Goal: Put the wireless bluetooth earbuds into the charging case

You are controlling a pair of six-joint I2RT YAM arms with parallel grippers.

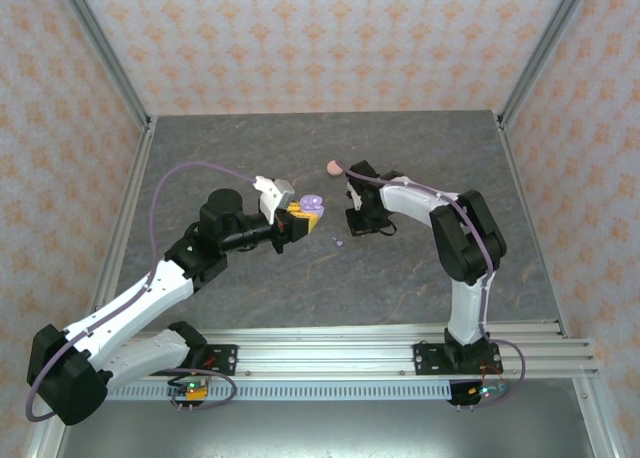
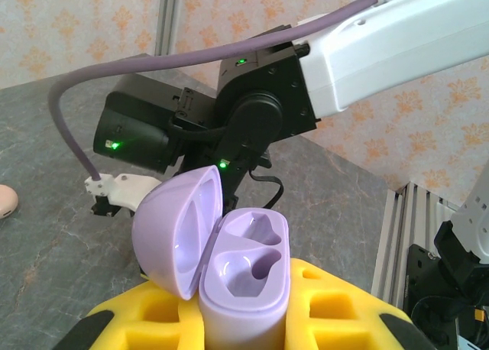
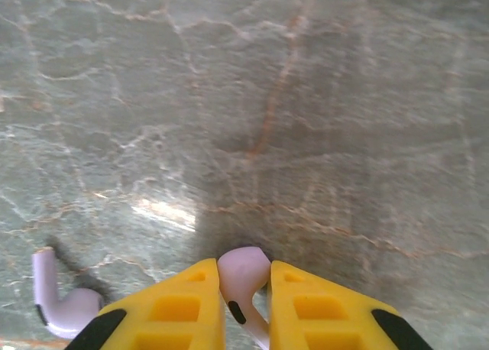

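Left jaws: clamped on the charging case [image 2: 246, 270], the yellow pads of the left gripper [image 2: 244, 331] pressed on either side of its lower body. Case is light purple and roughly upright, with the lid hinged open to the left in the left wrist view; both moulded sockets are bare. Right jaws: closed on a purple earbud [image 3: 244, 270], the yellow pads of the right gripper [image 3: 244, 289] touching it on both sides, rounded head above the pad tips, stem running down between them. It is low over the table [image 3: 306, 98]; cannot tell whether the earbud touches the surface. A second earbud [image 3: 59, 308], also light purple, lies loose on the surface just left of the right gripper in its wrist view. From the top camera this loose piece sits near the middle of the surface, between the two grippers and slightly toward the near edge. The left gripper with the case is just left of the middle, the right gripper just right of it, the two near but apart. Further on, toward the far edge, a small pink round object [image 1: 333, 166] rests on the surface beside the right arm [image 2: 260, 121]. Patterned walls close the surface at the back and sides.
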